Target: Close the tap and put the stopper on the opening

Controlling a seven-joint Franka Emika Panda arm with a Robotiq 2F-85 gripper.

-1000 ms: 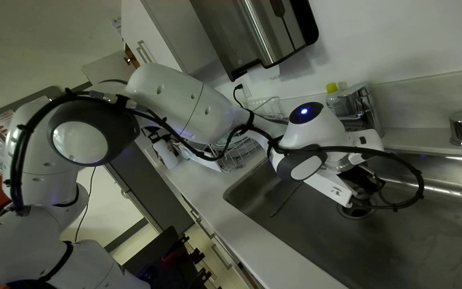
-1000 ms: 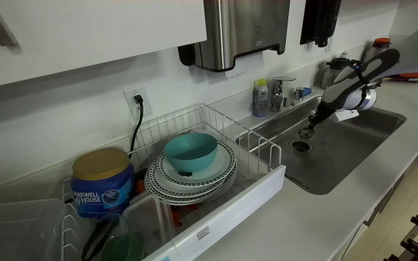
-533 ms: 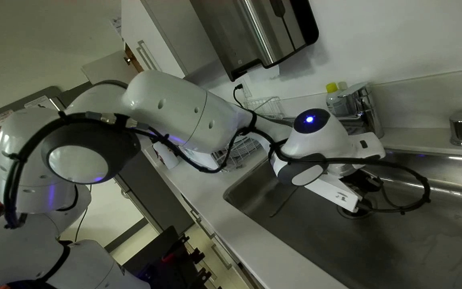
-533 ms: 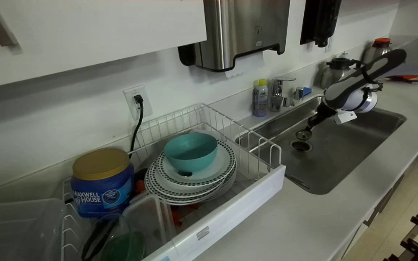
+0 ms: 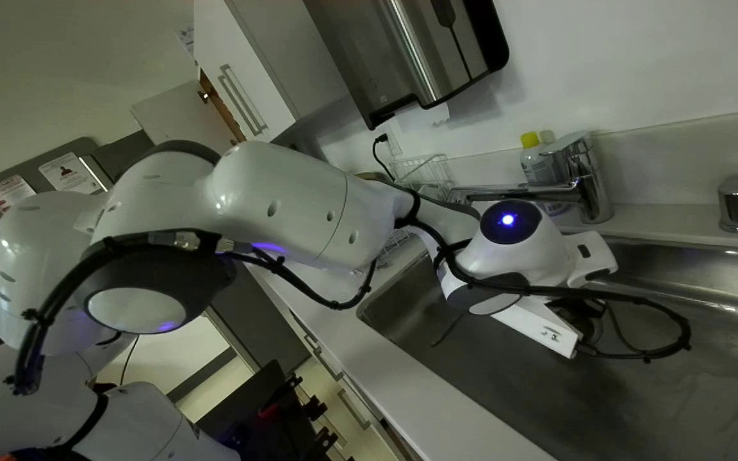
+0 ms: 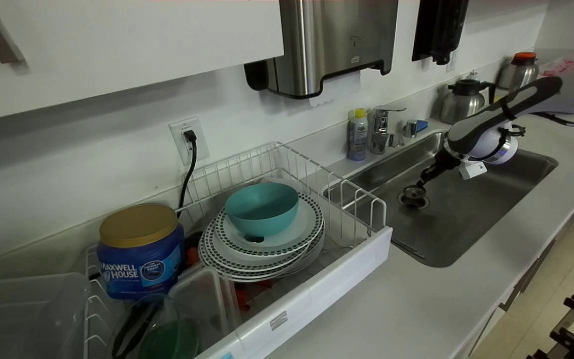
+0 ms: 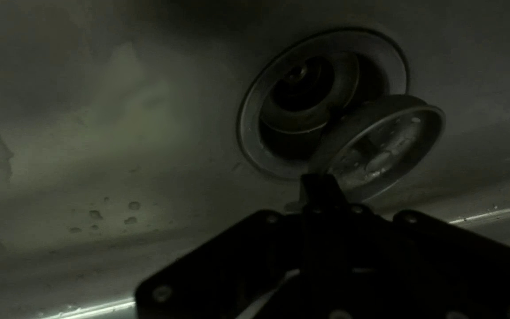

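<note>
Wrist view: we see the claw (image 7: 319, 179) grasping the tilted stopper (image 7: 383, 148), which partly hides the opening (image 7: 312, 97) just beyond; in both exterior views the tap (image 5: 588, 186) stands apart from the claw

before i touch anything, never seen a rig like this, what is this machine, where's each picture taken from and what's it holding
The machine is a white robot arm ending in a black gripper. The exterior views come from cameras standing apart from it; the wrist view comes from a camera on its wrist, looking down into the steel sink. The gripper is closed on the rim of a round stopper, held tilted. In the wrist view it overlaps part of the drain opening; whether the two touch, I can't tell. The chrome tap stands at the sink's wall side. On the counter, a white dish rack holds stacked plates and a teal bowl.
</note>
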